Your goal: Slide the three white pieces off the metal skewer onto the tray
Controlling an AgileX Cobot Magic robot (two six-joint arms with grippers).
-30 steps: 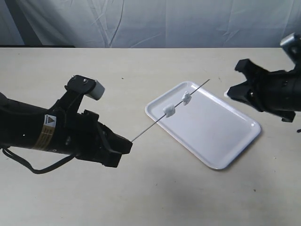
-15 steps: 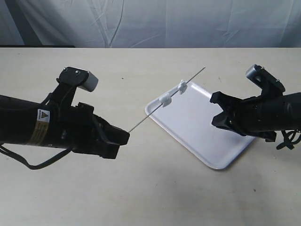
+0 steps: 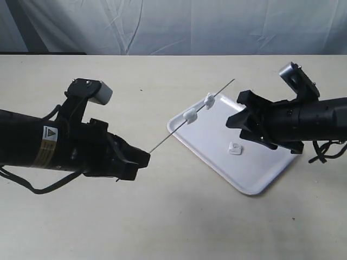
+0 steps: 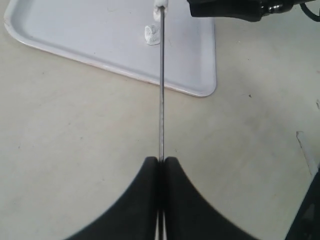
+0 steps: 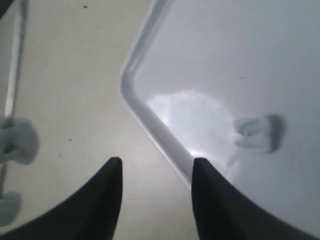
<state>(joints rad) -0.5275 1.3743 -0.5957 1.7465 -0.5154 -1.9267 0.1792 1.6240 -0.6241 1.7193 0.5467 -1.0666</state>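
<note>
Left gripper (image 3: 142,158) clamps thin grey metal skewer (image 3: 173,134); right gripper (image 3: 234,111), centre-right, gapes over glossy white rectangular tray (image 3: 255,173).

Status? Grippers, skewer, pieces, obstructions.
Left gripper shut on metal skewer. Right gripper open over tray. Two white pieces on skewer, one loose on tray. No obstruction seen.

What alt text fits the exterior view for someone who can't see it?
The left pincer holds a metal skewer slanting over the corner of a white tray, with a lower white piece and an upper white piece threaded on it. A third white piece lies on the tray near the open right pincer.
</note>
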